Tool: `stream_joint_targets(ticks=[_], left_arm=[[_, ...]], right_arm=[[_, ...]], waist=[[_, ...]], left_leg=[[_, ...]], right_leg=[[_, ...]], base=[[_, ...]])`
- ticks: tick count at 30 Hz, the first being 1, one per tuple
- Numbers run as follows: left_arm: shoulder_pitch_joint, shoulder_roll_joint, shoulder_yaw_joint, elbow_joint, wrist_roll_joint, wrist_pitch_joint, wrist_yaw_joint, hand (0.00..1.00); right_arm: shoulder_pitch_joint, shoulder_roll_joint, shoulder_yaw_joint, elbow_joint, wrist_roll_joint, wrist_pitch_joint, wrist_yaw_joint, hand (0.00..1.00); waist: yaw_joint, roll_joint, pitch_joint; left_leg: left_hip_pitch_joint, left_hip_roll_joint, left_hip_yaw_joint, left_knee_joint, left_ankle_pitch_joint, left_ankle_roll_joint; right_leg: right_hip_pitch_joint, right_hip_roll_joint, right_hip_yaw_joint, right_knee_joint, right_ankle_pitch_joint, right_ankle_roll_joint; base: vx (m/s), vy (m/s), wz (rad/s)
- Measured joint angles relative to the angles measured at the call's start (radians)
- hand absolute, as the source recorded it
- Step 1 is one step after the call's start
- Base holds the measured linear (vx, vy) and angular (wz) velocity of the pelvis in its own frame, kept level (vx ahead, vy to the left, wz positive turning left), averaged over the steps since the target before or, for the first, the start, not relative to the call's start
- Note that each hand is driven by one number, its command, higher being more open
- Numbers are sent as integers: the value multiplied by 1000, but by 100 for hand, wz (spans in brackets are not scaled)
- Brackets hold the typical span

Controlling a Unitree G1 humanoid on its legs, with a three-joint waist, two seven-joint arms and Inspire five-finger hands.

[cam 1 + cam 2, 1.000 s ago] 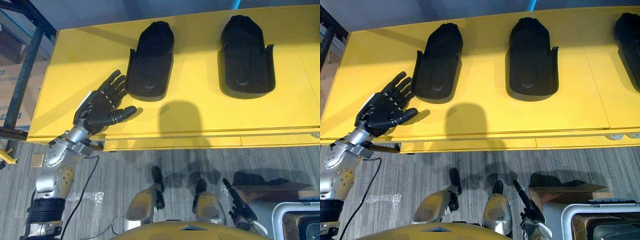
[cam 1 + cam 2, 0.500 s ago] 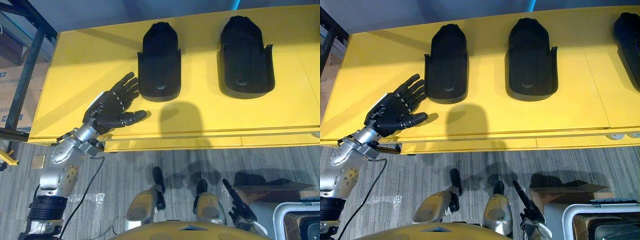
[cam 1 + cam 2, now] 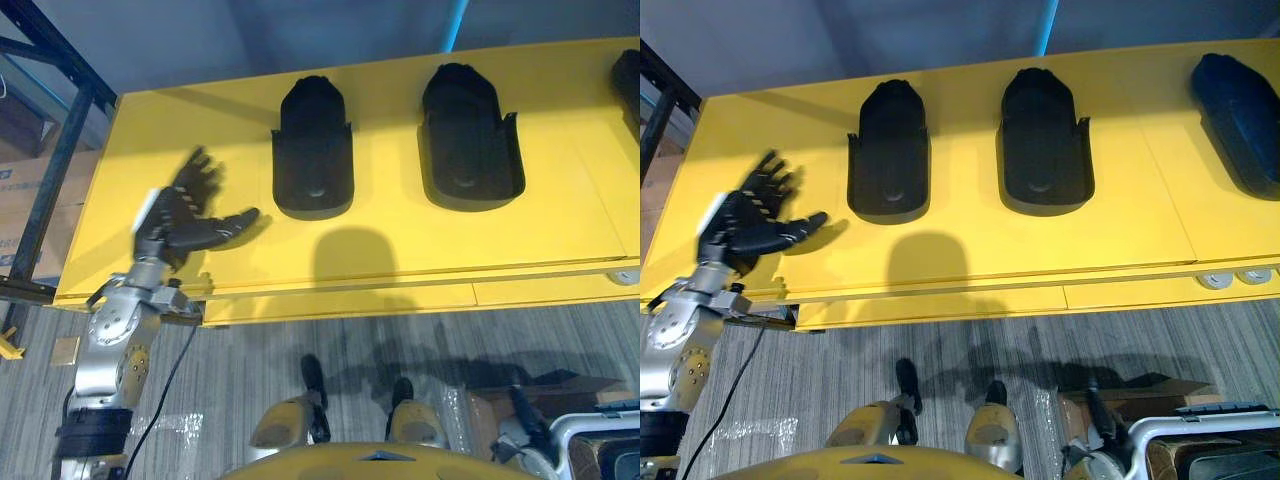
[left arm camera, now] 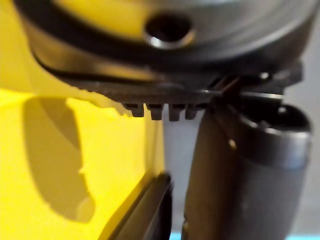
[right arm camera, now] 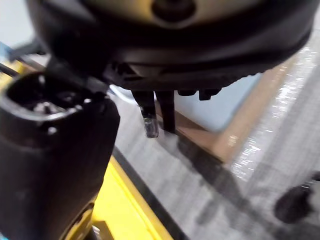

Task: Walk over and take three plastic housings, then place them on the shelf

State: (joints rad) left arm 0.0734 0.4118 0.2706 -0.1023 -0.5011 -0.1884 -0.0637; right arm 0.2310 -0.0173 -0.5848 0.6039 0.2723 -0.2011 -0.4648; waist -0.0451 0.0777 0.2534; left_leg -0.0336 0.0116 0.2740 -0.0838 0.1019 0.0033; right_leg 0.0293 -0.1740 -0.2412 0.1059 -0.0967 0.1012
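Three black plastic housings lie on the yellow shelf top (image 3: 400, 260): the left housing (image 3: 313, 150), the middle housing (image 3: 470, 140) and a third housing (image 3: 1240, 95) at the far right. My left hand (image 3: 185, 215) hovers over the shelf's left part, open with straight fingers and the thumb pointing at the left housing, a short gap away from it. Low at the right, my right hand (image 3: 522, 425) hangs over the floor, relaxed and holding nothing.
A dark blue rack frame (image 3: 60, 130) and a cardboard box (image 3: 20, 175) stand left of the shelf. On the floor at lower right are a cardboard box (image 3: 1110, 400) and a white bin (image 3: 1200, 445). Two small white discs (image 3: 1230, 278) sit on the shelf's front edge.
The left housing, tilted a second ago, now lies straight after my left hand pushed against it. The hand has since drawn back to the left. The camera has also shifted.
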Motion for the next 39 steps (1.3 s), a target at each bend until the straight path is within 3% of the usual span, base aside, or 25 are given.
stream_joint_targets(ticks=[3,5,8,12,20,25,28,31,35,39], left_arm=[[91,-115,98,-140,20,-151,83,100],[129,-161,99,-239,45,-240,113,100],[134,-225,76,-323,107,-308,182,100],[133,-256,43,-377,187,-316,232,100],[133,-261,38,-403,407,-315,377,100],[133,-263,41,-497,444,-321,411,100],[134,-285,18,-495,467,-308,402,100],[156,-297,-21,-494,470,-289,403,100],[175,-297,-65,-434,600,-277,464,100],[190,-298,-87,-397,703,-248,592,100]], right_arm=[[42,66,-35,-307,-142,-89,-188,100],[50,63,-45,-458,-231,-130,-263,100],[47,63,-28,-664,-356,-156,-333,100],[24,54,1,-821,-426,-156,-339,100],[-15,-25,101,-938,-381,-142,-204,100],[-49,-120,329,-1033,-198,-218,57,100],[-108,-157,493,-1029,-55,-222,236,100],[-189,-185,627,-961,-19,-215,339,100],[-287,-189,715,-879,-12,-188,390,100],[-328,-190,783,-843,-16,-144,391,100]], waist=[[-10,-21,-27],[-8,-43,-41],[-10,-56,-68],[-19,-55,-86],[-41,-52,-98],[-36,-64,-119],[-6,-67,-129],[21,-78,-129],[48,-88,-130],[70,-105,-129]], left_leg=[[14,0,7,0,-7,-2],[35,1,15,0,-11,-5],[65,4,34,-5,-23,-8],[77,7,55,-5,-24,-8],[77,7,74,-5,-17,1],[69,3,40,-5,-10,4],[52,0,14,-6,1,7],[34,-2,-16,-6,13,9],[-10,-5,-57,-6,32,13],[-26,-11,-91,-6,48,16]], right_leg=[[14,-1,2,-7,1,1],[37,0,4,-15,2,0],[61,3,25,-25,5,0],[62,5,41,-38,18,3],[63,5,58,-59,46,10],[77,4,26,-71,49,13],[73,4,-3,-74,50,14],[72,4,-34,-74,50,14],[58,4,-78,-74,53,12],[61,4,-111,-74,53,12]], base=[[46,19,-1],[28,16,-6],[-18,10,-22],[-36,30,-20],[-11,30,-9],[13,15,17],[-14,10,29],[-10,7,32],[-16,13,37],[0,7,25]])
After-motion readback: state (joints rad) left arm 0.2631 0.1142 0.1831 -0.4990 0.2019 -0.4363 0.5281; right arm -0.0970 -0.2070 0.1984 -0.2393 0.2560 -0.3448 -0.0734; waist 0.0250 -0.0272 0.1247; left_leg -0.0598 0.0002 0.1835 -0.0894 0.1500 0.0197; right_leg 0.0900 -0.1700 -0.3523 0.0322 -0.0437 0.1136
